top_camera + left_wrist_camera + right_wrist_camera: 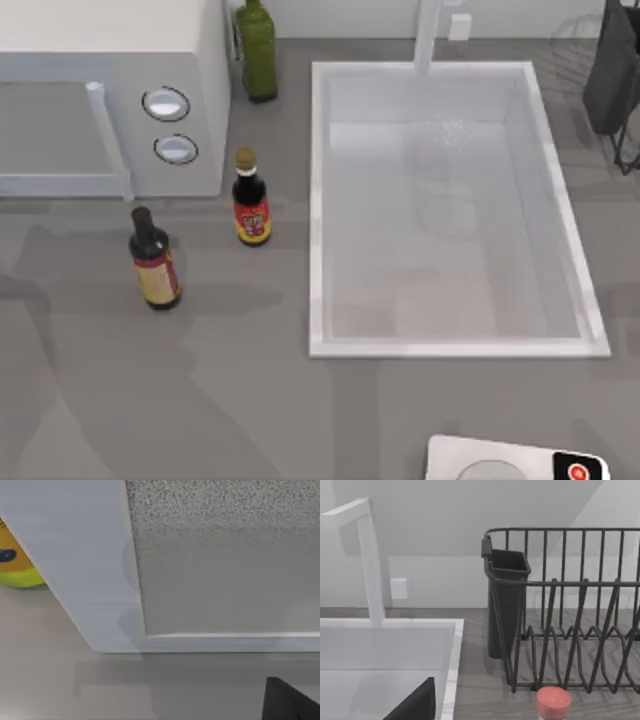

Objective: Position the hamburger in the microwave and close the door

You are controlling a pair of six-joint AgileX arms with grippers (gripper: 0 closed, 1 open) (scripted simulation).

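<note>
The microwave (110, 110) is seen at the tabletop's (250, 400) far left with its door (55, 135) shut, the hamburger presumably inside, soft and light; tool states cannot be told.

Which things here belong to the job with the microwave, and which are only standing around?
For the job: microwave, door.

Standing around: green bottle, red-label bottle, brown bottle, sink, faucet, dish rack, white device.
</note>
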